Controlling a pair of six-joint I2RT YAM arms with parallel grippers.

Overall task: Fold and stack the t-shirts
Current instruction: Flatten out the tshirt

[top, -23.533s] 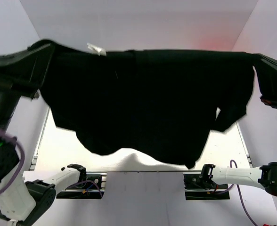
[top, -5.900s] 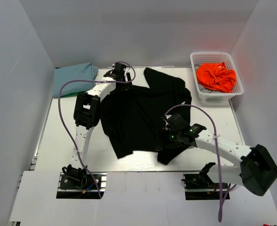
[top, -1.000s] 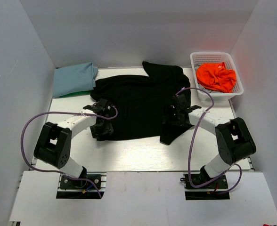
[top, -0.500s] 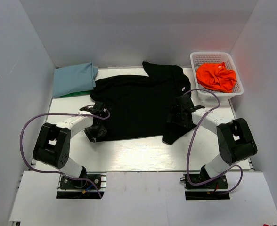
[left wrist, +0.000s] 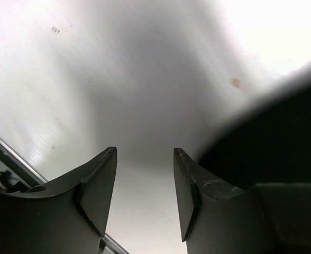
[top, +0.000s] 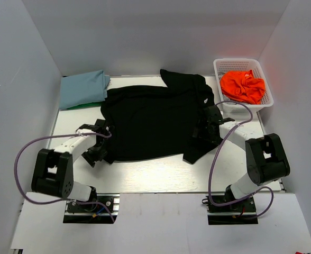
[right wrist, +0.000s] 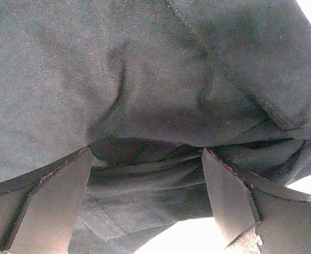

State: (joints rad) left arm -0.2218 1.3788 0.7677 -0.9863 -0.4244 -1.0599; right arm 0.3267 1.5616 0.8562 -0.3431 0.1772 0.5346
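**Black tee laid out, both end effectors released**

On my feeds the black tee (top: 155, 121) lies mostly flat mid-tabletop (top: 145, 169), with a sleeve bunched at its near-right corner. My left end effector (left wrist: 144, 156) sits at the tee's near-left corner, fingers apart with only bare tabletop between them. The right end effector (right wrist: 146, 151) is low over the tee's right edge, spread wide above rumpled cloth and gripping nothing. The blue tee (top: 83, 88) is folded off the far-left corner, and the orange tee (top: 243, 86) is in the basket (top: 240, 63) off the far-right.
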